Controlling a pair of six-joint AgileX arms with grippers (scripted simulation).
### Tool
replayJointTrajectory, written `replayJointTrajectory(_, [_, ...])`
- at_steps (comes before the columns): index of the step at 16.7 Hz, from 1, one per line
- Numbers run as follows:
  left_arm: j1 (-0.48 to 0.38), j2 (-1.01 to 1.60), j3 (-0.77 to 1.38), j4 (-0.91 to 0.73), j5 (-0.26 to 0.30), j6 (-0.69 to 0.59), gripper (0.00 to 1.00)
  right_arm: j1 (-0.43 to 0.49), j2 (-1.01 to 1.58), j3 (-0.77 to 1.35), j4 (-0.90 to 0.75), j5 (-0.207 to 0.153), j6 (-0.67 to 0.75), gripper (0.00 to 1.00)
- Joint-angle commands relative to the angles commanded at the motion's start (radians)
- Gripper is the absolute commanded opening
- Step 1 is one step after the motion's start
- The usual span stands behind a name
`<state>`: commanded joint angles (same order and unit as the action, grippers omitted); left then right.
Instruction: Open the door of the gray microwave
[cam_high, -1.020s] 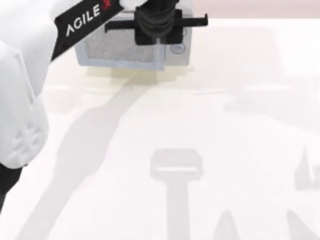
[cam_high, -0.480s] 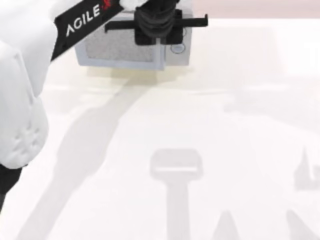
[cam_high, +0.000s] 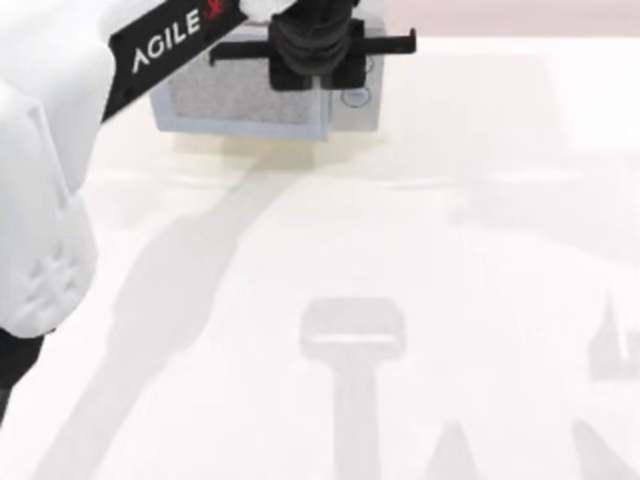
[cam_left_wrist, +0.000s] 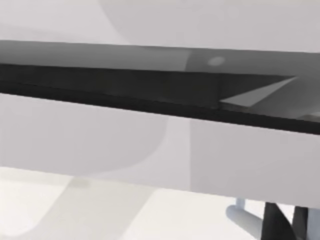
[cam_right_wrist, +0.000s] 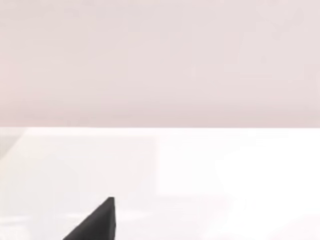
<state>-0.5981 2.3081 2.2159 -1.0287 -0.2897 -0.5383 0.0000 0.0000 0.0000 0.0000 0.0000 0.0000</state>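
top view – left hand (cam_high: 318, 88) over door (cam_high: 240, 103) edge

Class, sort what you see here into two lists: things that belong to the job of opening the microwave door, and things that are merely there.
Belongs to the job:
gray microwave, at the table's far edge
door, with its speckled window
left gripper, over the microwave's front

Merely there:
table
right gripper, only a dark fingertip showing in its own wrist view

The microwave (cam_high: 270, 95) stood at the table's (cam_high: 480, 300) far edge, left of centre, with the left arm (cam_high: 60, 130) slanting over its top and door (cam_high: 240, 100). To its right and nearer, the tabletop lay open.
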Motion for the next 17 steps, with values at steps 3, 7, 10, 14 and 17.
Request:
replayJointTrajectory(3, [0.0, 0.0, 0.0, 0.0, 0.0, 0.0, 0.0, 0.0, 0.0, 0.0, 0.0, 0.0, 0.0, 1.0])
replayJointTrajectory(7, [-0.003, -0.008, -0.016, 0.012, 0.008, 0.005, 0.0, 0.0, 0.0, 0.0, 0.0, 0.0, 0.0, 1.0])
replayJointTrajectory(10, [0.003, -0.055, -0.094, 0.051, 0.02, 0.042, 0.0, 0.0, 0.0, 0.0, 0.0, 0.0, 0.0, 1.0])
replayJointTrajectory(14, [0.006, -0.11, -0.186, 0.099, 0.041, 0.089, 0.0, 0.0, 0.0, 0.0, 0.0, 0.0, 0.0, 1.0])
replayJointTrajectory(17, [0.006, -0.112, -0.188, 0.101, 0.042, 0.09, 0.0, 0.0, 0.0, 0.0, 0.0, 0.0, 0.0, 1.0])
